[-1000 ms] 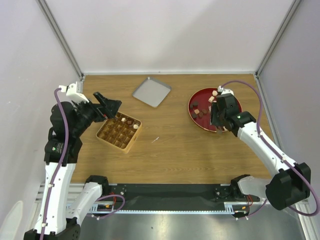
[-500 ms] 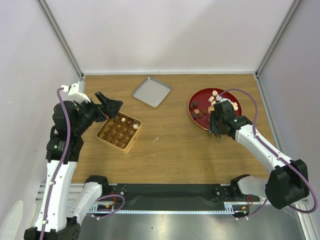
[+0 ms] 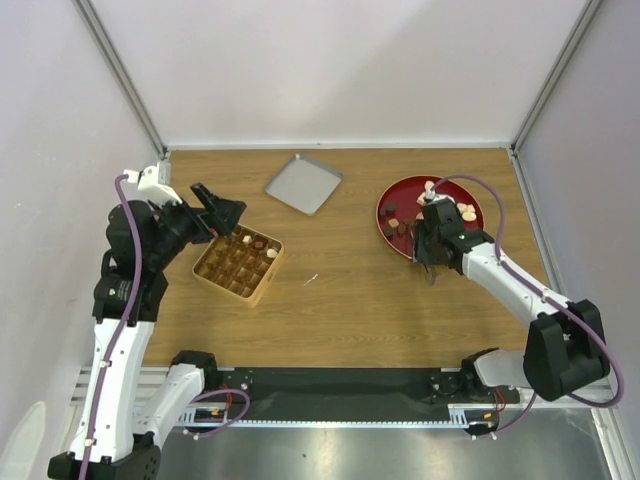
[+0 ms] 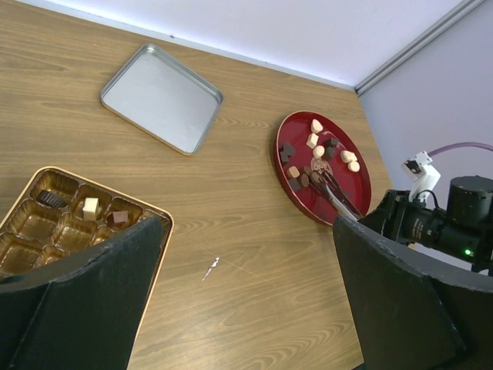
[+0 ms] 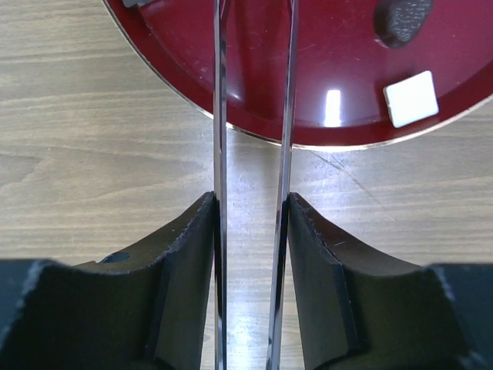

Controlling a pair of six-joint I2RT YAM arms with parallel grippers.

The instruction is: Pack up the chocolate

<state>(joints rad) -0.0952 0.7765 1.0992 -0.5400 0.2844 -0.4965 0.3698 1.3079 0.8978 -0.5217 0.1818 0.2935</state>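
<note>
While the left gripper (image 4: pixel 246 254) is hovering wide open above the table (image 3: pixel 340 300) beside the box (image 3: pixel 266 283), the right gripper (image 5: pixel 250 208) is clamping tongs (image 5: pixel 219 116), blades apart, over the plate (image 5: pixel 323 46); chocolate (image 4: pixel 318 152) is lying mostly on that plate, a few pieces sitting in the box.

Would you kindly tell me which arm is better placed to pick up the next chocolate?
Right, likely. The right gripper holds the tongs, tips over the red plate near the chocolates; the left gripper hangs open beside the box, far from the plate.
</note>
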